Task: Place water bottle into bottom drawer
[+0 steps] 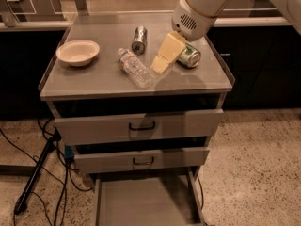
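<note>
Bottle [135,68] lies on its side on the table [94,81], cap toward the back left. Claw [161,65] hangs tilted just right of the bottle, tip well above the tabletop; open or closed, cannot tell. Green can [190,57] lies behind the claw, partly hidden. Silver can [139,39] lies further back. Bowl [78,52] sits at the left. Bottom drawer [141,206] is pulled out, its floor bare.
</note>
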### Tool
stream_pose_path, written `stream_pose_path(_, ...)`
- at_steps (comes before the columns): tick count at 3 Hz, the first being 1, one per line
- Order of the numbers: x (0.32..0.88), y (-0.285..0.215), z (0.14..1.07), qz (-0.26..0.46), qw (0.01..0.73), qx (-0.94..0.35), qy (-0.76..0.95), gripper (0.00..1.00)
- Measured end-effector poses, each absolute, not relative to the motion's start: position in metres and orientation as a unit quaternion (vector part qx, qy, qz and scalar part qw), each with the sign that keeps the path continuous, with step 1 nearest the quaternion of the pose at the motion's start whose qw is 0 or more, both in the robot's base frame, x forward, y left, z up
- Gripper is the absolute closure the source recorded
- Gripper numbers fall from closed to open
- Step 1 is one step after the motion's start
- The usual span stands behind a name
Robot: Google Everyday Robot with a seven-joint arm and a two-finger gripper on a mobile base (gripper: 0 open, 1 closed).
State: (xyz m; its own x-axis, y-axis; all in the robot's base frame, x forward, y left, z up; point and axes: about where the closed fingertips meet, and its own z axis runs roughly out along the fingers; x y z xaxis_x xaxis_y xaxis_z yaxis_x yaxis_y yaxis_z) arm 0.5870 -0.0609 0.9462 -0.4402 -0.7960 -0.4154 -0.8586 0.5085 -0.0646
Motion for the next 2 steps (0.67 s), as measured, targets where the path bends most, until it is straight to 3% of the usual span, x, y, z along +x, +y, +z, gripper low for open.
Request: stream_pose_path(2, 0.591, -0.047, 0.938, 0.096, 0.193, -0.488, 0.846, 0.00)
